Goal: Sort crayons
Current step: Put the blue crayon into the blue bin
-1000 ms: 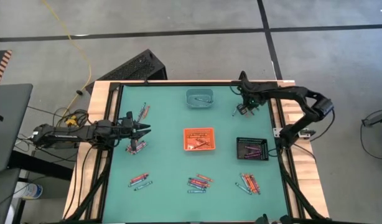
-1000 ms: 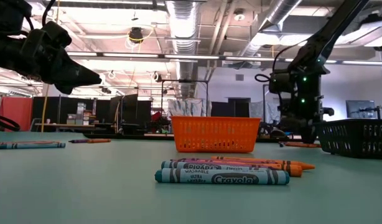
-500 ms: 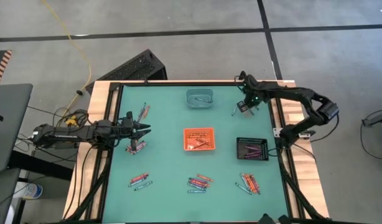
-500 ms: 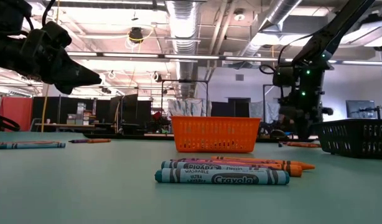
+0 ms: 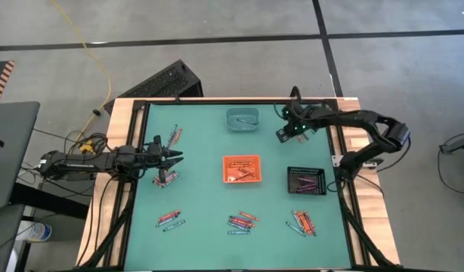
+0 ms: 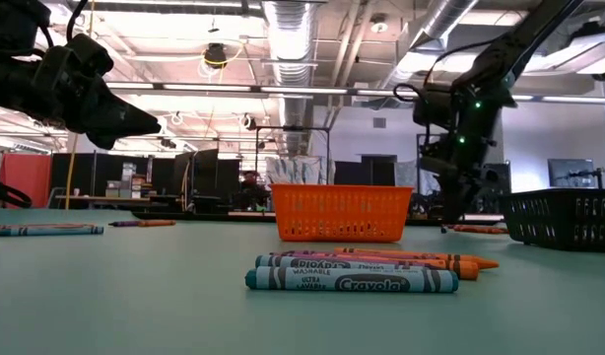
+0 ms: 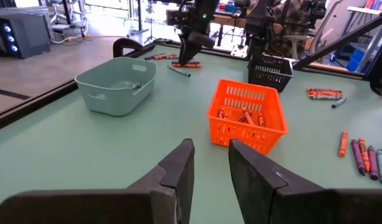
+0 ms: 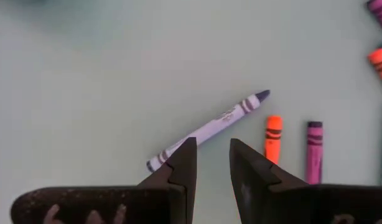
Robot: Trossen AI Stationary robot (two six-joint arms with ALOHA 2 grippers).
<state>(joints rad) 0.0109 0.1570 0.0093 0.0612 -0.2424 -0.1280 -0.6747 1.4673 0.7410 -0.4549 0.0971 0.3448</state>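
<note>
The right end effector (image 8: 208,163) hovers with fingers slightly parted and empty over a blue-grey crayon (image 8: 206,130) lying on the far right of the bench (image 5: 202,219). The left end effector (image 7: 209,163) waits at the left edge, narrowly parted, empty. Paper-wrapped crayons (image 6: 352,280) lie in clusters on the smooth teal surface around a meshed orange basket (image 6: 342,213).

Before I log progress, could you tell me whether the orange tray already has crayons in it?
Yes: the orange tray holds several orange-red crayons, seen through its slotted wall.
</note>
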